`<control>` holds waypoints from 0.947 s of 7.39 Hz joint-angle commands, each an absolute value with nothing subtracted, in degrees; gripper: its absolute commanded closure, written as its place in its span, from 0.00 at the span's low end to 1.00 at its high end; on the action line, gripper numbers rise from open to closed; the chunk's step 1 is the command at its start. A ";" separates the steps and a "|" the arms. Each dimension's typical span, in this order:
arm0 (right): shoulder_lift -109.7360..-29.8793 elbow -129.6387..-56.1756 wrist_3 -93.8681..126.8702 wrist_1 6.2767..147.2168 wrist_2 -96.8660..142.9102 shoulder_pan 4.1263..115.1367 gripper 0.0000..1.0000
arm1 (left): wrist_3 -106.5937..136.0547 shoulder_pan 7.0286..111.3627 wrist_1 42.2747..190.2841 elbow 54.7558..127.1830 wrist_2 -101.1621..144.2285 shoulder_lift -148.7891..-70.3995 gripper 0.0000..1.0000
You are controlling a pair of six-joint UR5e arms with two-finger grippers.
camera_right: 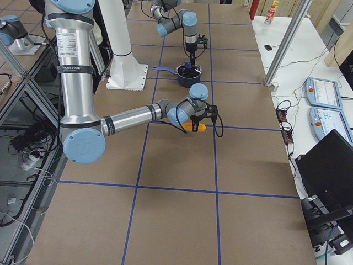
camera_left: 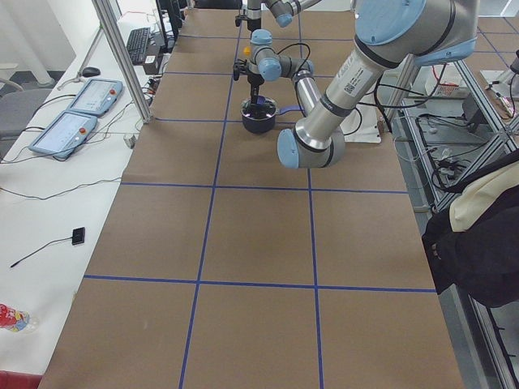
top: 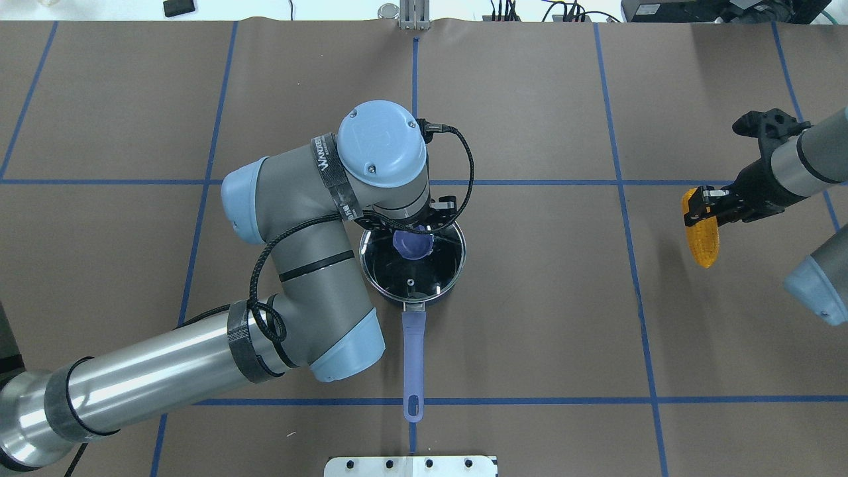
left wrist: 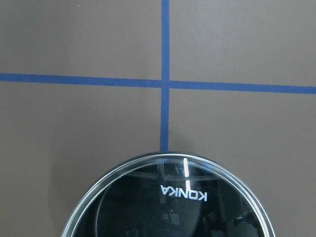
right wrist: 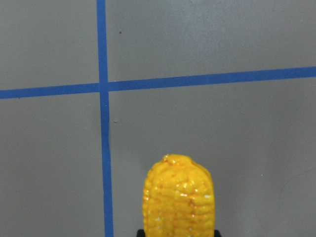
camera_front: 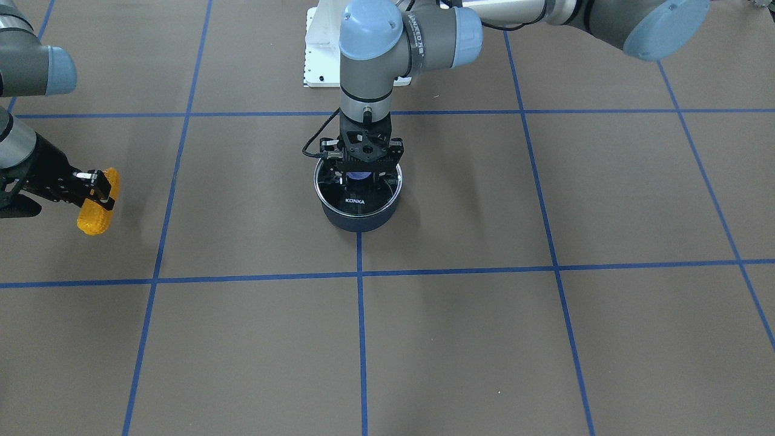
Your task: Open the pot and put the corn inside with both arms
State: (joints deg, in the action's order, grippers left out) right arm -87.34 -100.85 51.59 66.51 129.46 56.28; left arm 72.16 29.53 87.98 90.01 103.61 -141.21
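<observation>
The dark navy pot (camera_front: 357, 219) stands at the table's middle, its purple-blue handle (top: 413, 351) pointing toward my base. The glass lid (camera_front: 358, 197) sits on it and fills the bottom of the left wrist view (left wrist: 168, 202). My left gripper (camera_front: 361, 169) hangs straight down over the lid, its jaws apart on either side of the purple knob (top: 412, 244). My right gripper (camera_front: 100, 184) is shut on the upper end of the orange-yellow corn (camera_front: 95, 212) and holds it well above the table, far to the pot's side. The corn also shows in the overhead view (top: 702, 235) and the right wrist view (right wrist: 178, 197).
The white base plate (camera_front: 321, 54) lies behind the pot. Blue tape lines (camera_front: 361, 339) grid the brown table. A side bench with teach pendants (camera_left: 73, 113) and a metal post (camera_left: 122, 57) runs along the table's far edge.
</observation>
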 commanded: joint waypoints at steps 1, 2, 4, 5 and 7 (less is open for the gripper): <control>-87.45 -100.81 51.59 66.53 129.38 56.34 0.67 | 72.25 29.53 87.98 90.17 103.54 -141.24 0.10; -87.36 -100.81 51.59 66.53 129.38 56.34 0.67 | 72.25 29.44 87.80 90.26 103.45 -140.98 0.08; -87.28 -100.72 51.59 66.53 129.38 56.34 0.67 | 72.25 28.92 87.71 90.70 103.45 -140.54 0.08; -87.28 -100.72 51.59 66.53 129.46 56.34 0.67 | 72.25 28.57 87.71 90.62 103.36 -140.45 0.11; -87.19 -100.46 51.59 66.53 129.38 56.16 0.67 | 72.33 27.87 87.45 90.70 103.36 -140.45 0.15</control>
State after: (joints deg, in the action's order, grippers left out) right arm -87.26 -100.62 51.59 66.53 129.44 56.29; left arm 72.27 28.38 87.58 90.65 103.41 -140.48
